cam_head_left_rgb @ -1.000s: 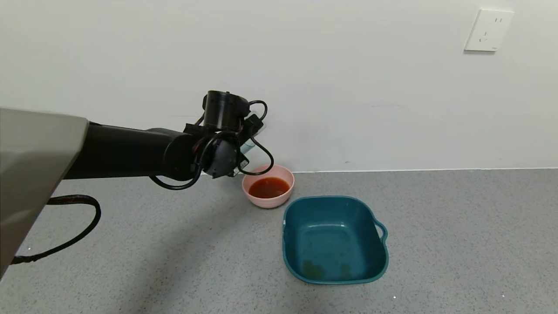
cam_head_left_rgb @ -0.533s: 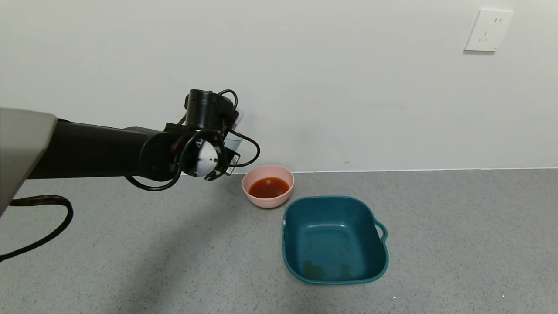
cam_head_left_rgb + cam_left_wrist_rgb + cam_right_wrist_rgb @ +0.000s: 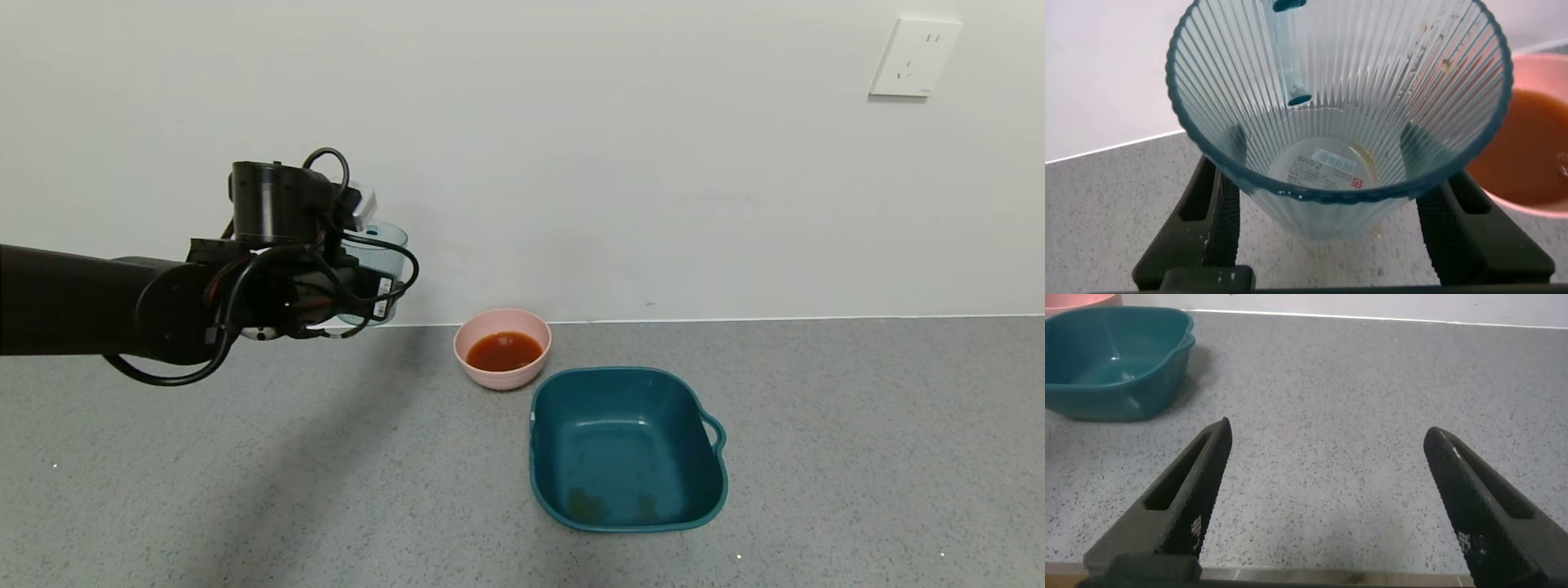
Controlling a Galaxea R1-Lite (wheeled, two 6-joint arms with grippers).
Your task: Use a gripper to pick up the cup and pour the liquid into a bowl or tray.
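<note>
My left gripper (image 3: pixel 363 278) is shut on the translucent blue-grey ribbed cup (image 3: pixel 374 253) and holds it upright in the air, left of the pink bowl (image 3: pixel 502 374). In the left wrist view the cup (image 3: pixel 1339 122) looks empty, with only a thin brownish trace at its bottom, and my black fingers (image 3: pixel 1221 220) press its sides. The reddish-brown liquid (image 3: pixel 504 350) lies in the pink bowl, which also shows in the left wrist view (image 3: pixel 1535 155). My right gripper (image 3: pixel 1327 498) is open and empty over bare counter, out of the head view.
A square teal tub (image 3: pixel 627 445) with a handle stands in front of and to the right of the pink bowl; it also shows in the right wrist view (image 3: pixel 1114 363). A white wall with a socket (image 3: pixel 914 57) backs the grey speckled counter.
My left arm has swung left and away from the pink bowl, carrying the cup, and the cup has turned back from tilted to upright. The liquid stays in the bowl.
</note>
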